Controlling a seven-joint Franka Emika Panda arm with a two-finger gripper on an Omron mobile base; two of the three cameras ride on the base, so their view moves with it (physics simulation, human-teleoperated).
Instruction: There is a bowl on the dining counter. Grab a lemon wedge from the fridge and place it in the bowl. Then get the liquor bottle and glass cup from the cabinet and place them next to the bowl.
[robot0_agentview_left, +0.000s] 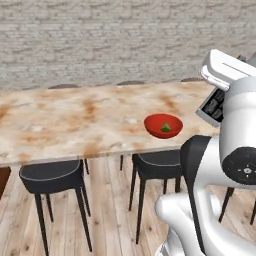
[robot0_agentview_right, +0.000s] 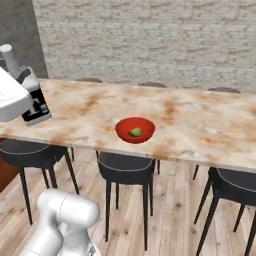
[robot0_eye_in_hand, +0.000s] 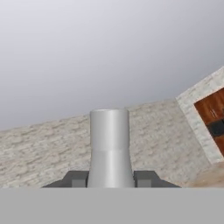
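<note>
My gripper (robot0_eye_in_hand: 109, 180) is shut on the liquor bottle (robot0_eye_in_hand: 109, 144), whose pale neck rises between the two dark fingertips. From the right base camera the bottle (robot0_agentview_right: 36, 106), with a white cap and a dark label, hangs tilted over the left end of the dining counter (robot0_agentview_right: 200, 120). The left base view shows its label (robot0_agentview_left: 214, 106) under my white hand, right of the bowl. The red bowl (robot0_agentview_left: 151, 123) (robot0_agentview_right: 122, 131) sits near the counter's front edge with a green lemon wedge (robot0_agentview_left: 166, 128) (robot0_agentview_right: 135, 132) inside. The glass cup is out of view.
Dark stools (robot0_agentview_left: 50, 177) (robot0_agentview_left: 157, 165) (robot0_agentview_right: 125, 167) (robot0_agentview_right: 235, 182) stand under the counter's front edge on a wooden floor. A brick wall (robot0_agentview_right: 150, 40) runs behind the counter. Bare marble lies on both sides of the bowl.
</note>
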